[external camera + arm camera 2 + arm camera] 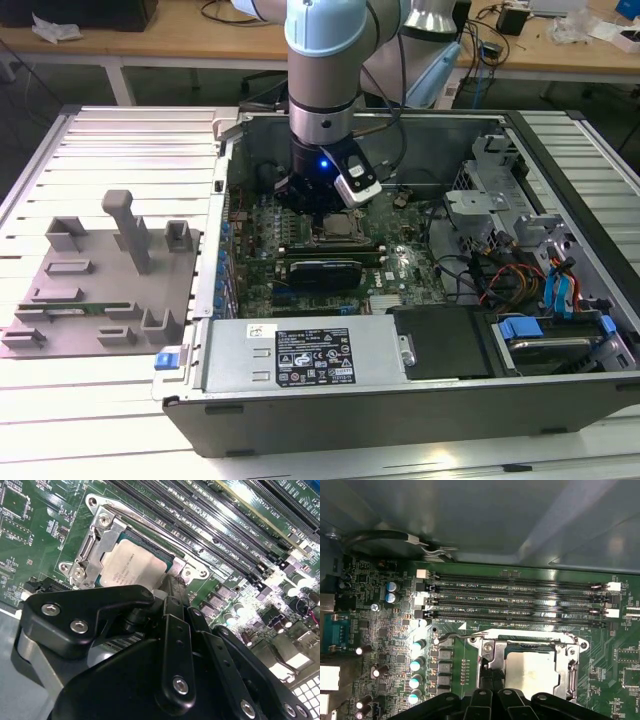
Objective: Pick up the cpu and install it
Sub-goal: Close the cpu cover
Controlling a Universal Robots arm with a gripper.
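Note:
The cpu (132, 565) is a small square chip with a pale metal top. It lies flat inside the metal-framed socket (95, 545) on the green motherboard, and it also shows in the first wrist view (530, 672). My gripper (172, 585) is shut, its dark tips together at one edge of the chip; they show again in the first wrist view (491, 677). In the exterior view the arm reaches down into the open computer case, with the gripper (322, 205) just over the socket (335, 228).
Long black memory slots (520, 600) run beside the socket. The case walls (230, 170), a power supply (300, 355), a dark card (325, 272) and drive cables (520, 280) ring the board. A grey tray (100, 290) with upright fixtures lies outside the case at the exterior view's left.

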